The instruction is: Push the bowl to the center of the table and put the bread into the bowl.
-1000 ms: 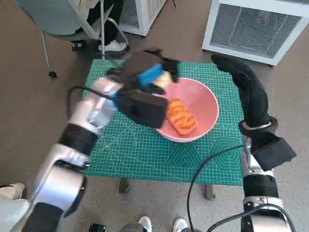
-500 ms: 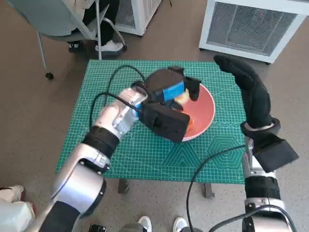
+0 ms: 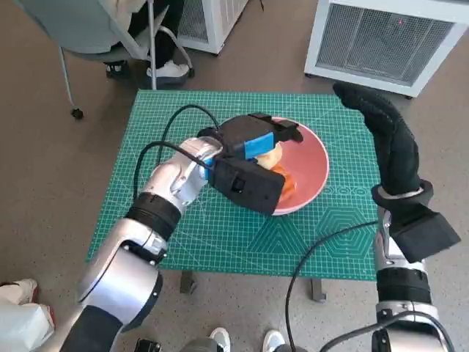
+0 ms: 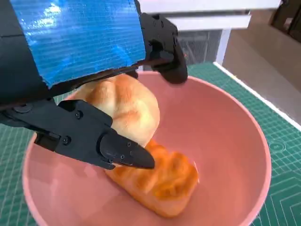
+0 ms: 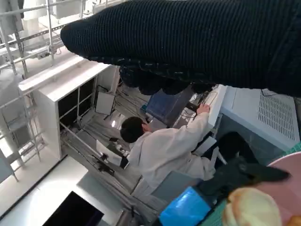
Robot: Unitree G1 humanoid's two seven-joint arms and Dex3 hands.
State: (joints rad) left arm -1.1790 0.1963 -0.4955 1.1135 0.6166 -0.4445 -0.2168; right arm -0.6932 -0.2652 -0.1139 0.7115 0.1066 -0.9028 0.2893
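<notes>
A pink bowl (image 3: 311,158) stands on the green mat (image 3: 220,220), a little right of the middle. An orange bread loaf (image 4: 157,183) lies on its bottom. My left hand (image 3: 253,143) reaches into the bowl and grips a pale round bun (image 4: 124,106), which hangs just over the orange loaf, close to or touching it. The head view shows only a sliver of the bun (image 3: 271,156) beside the blue tape. To the right of the bowl my right hand (image 3: 388,143) is raised, holding nothing, its gloved fingers stretched out.
A white grilled unit (image 3: 388,40) stands past the table's far right corner. A chair (image 3: 95,37) with a person's feet is at the far left. A black cable (image 3: 322,249) crosses the mat's near right. The right wrist view shows a person in white (image 5: 164,155).
My left hand has carried the bun from the bowl's far left rim to over the bowl's middle and lowered it inside. The right hand has stayed raised beside the bowl.
</notes>
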